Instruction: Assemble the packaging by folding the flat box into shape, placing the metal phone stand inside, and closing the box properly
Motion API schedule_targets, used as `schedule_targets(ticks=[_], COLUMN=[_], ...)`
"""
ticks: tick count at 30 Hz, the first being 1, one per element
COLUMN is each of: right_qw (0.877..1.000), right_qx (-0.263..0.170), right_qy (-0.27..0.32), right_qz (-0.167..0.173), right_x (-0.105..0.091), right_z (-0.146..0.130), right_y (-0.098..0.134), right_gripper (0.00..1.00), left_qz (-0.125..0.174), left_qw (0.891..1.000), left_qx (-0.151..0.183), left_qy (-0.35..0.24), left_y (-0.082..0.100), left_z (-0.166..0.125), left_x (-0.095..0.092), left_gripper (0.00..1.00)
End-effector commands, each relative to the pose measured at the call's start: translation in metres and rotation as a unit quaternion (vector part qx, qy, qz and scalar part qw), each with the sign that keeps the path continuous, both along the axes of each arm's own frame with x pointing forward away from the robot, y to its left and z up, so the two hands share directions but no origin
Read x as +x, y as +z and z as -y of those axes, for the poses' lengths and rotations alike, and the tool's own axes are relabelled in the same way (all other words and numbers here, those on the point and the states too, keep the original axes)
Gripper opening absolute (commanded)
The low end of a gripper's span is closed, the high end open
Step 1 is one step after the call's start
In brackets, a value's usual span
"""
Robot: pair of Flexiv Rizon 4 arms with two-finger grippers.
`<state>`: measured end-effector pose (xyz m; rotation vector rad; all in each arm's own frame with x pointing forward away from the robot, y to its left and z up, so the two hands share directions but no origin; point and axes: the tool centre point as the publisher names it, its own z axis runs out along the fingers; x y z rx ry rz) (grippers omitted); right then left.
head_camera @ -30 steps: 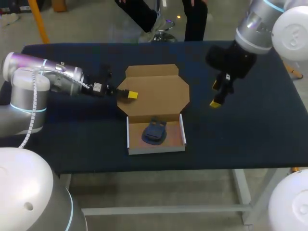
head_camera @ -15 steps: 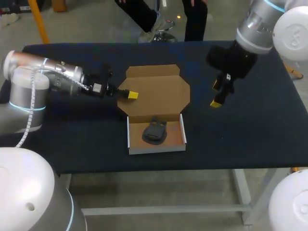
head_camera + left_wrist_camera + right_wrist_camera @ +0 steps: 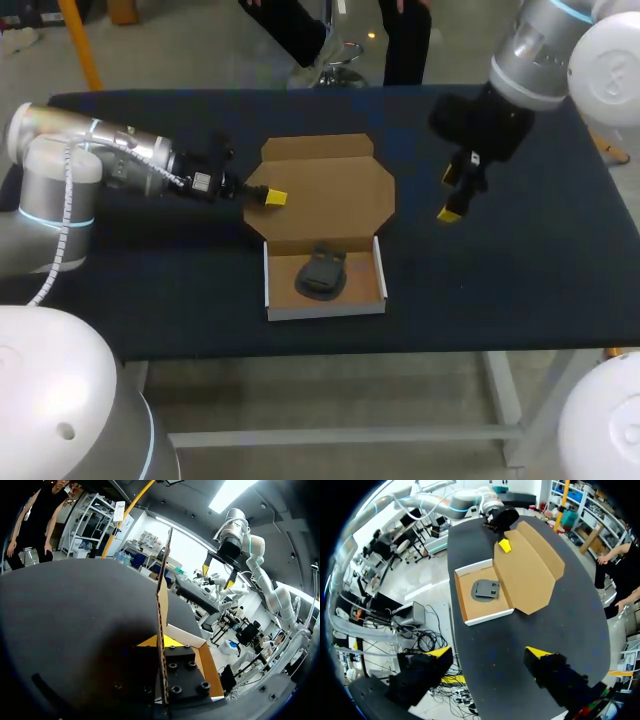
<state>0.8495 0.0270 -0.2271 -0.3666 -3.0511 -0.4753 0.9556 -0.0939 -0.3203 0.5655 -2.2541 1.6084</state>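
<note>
A cardboard box tray (image 3: 271,285) stands near the table's front, its lid (image 3: 330,195) open and tilted up behind it. The dark metal phone stand (image 3: 320,275) lies inside the tray. My left gripper (image 3: 272,198) is at the lid's left edge, shut on that edge. In the left wrist view the lid (image 3: 163,595) runs edge-on between the fingers of the left gripper (image 3: 161,647). My right gripper (image 3: 458,195) hangs open above the table, right of the lid and apart from it. From there the right gripper (image 3: 489,655) looks down on the tray (image 3: 470,569), stand (image 3: 486,589) and lid (image 3: 527,565).
The dark tablecloth (image 3: 520,260) lies bare to the right and left of the box. The tray's front wall is a short way from the table's front edge (image 3: 400,345).
The left gripper's fingers have drawn together on the lid's left edge. The box, the stand and the right arm have not moved.
</note>
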Motion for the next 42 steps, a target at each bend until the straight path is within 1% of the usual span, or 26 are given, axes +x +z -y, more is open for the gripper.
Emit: schedule_targets(ticks=[1,8,12,13,17,18,24,28,32,33,37,42], right_qw=[1.0,0.999,0.998,0.998,0.997,0.997,0.997,0.996,0.996,0.996,0.996,0.996], right_qx=[-0.007,-0.017,-0.025,-0.026,-0.032,-0.032,-0.038,-0.039,-0.04,-0.04,-0.043,-0.049], right_qy=[0.011,0.047,0.058,0.059,0.064,0.064,0.068,0.07,0.071,0.071,0.073,0.07], right_qz=[0.003,0.014,0.018,0.018,0.021,0.022,0.022,0.022,0.021,0.021,0.024,0.03], right_x=[0.002,0.006,0.008,0.008,0.009,0.009,0.01,0.01,0.01,0.01,0.01,0.011], right_z=[-0.005,-0.019,-0.026,-0.027,-0.032,-0.032,-0.038,-0.041,-0.043,-0.044,-0.046,-0.047], right_y=[0.007,0.017,0.02,0.021,0.024,0.024,0.026,0.025,0.026,0.026,0.028,0.034], right_gripper=[1.0,1.0,1.0,1.0,1.0,1.0,1.0,1.0,1.0,1.0,1.0,1.0], left_qz=[-0.001,-0.001,-0.001,0.003,0.044,0.048,0.1,0.122,0.147,0.149,0.179,0.205], left_qw=[1.0,1.0,1.0,1.0,0.999,0.999,0.995,0.992,0.989,0.989,0.984,0.978], left_qx=[-0.001,-0.001,-0.001,-0.005,0.005,0.005,0.001,-0.003,0.001,0.001,-0.002,-0.001], left_qy=[-0.002,-0.002,-0.002,-0.001,0.001,0.002,0.004,-0.006,-0.007,-0.008,-0.019,-0.035], left_y=[-0.001,-0.001,-0.001,0.0,0.003,0.003,0.006,0.008,0.007,0.006,0.005,0.005], left_z=[-0.001,-0.001,-0.001,-0.002,-0.004,-0.004,-0.007,-0.009,-0.01,-0.009,-0.009,-0.008], left_x=[0.001,0.001,0.001,0.001,-0.003,-0.004,-0.008,-0.012,-0.013,-0.014,-0.017,-0.019], left_gripper=[0.0,0.0,0.0,0.0,0.0,0.0,0.0,0.0,0.0,0.0,0.0,0.0])
